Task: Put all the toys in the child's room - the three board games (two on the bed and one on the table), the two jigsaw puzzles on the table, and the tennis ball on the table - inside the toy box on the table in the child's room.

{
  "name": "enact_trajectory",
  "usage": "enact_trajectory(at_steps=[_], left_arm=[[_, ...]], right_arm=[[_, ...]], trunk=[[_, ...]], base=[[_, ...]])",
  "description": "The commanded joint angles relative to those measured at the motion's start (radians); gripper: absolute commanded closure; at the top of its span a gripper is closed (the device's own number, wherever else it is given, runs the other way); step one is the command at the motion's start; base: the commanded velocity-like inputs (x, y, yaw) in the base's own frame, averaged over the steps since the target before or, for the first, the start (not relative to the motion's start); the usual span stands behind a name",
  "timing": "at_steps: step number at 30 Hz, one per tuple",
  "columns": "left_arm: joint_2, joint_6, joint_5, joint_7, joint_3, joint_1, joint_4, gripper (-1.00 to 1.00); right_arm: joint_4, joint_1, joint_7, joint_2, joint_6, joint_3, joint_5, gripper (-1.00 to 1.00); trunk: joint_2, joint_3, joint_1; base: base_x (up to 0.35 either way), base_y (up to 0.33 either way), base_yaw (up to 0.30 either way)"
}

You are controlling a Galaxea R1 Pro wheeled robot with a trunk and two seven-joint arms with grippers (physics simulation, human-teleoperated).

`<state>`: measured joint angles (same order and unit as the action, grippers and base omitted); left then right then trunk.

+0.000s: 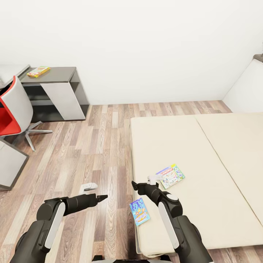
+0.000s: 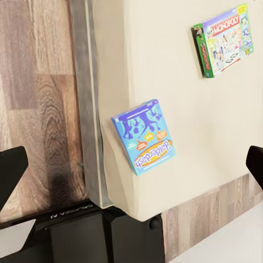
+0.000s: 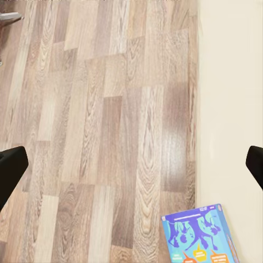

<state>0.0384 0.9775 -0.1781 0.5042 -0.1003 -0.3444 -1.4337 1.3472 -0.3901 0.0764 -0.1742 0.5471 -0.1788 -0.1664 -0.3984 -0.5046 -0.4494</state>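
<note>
Bright, even, diffuse light with no visible source. The white wall [image 1: 146, 47] is nearly blown out. Shadows are soft and faint, darkest under the desk [image 1: 54, 91] at upper left. Wrist views look slightly soft, with a pale patch of glare on the floor in the right one.
</note>
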Motion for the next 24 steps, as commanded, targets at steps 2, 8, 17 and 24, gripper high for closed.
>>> enact_trajectory(at_steps=[2,8,17,24], left_arm=[[0.0,0.007,-0.004,0.0,-0.001,-0.001,-0.001,-1.0],[0.0,0.007,-0.004,-0.001,-0.001,-0.001,-0.001,-1.0],[0.0,0.007,-0.005,-0.001,-0.001,-0.001,-0.001,-1.0],[-0.001,0.008,-0.005,-0.002,0.0,0.0,-0.001,-1.0]], right_arm=[[0.001,0.0,0.001,0.0,0.005,0.001,-0.004,-1.0],[0.001,0.0,0.001,0.0,0.005,0.001,-0.004,-1.0],[0.001,0.0,0.001,0.0,0.005,0.001,-0.004,-1.0],[-0.001,0.0,0.002,0.0,0.005,0.001,-0.005,-1.0]], trunk=[[-0.002,0.002,-0.001],[-0.002,0.012,-0.001],[-0.002,0.027,-0.001],[-0.002,0.039,-0.001]], base=[[0.0,0.0,0.0],[0.0,0.0,0.0],[0.0,0.0,0.0],[0.0,0.0,0.0]])
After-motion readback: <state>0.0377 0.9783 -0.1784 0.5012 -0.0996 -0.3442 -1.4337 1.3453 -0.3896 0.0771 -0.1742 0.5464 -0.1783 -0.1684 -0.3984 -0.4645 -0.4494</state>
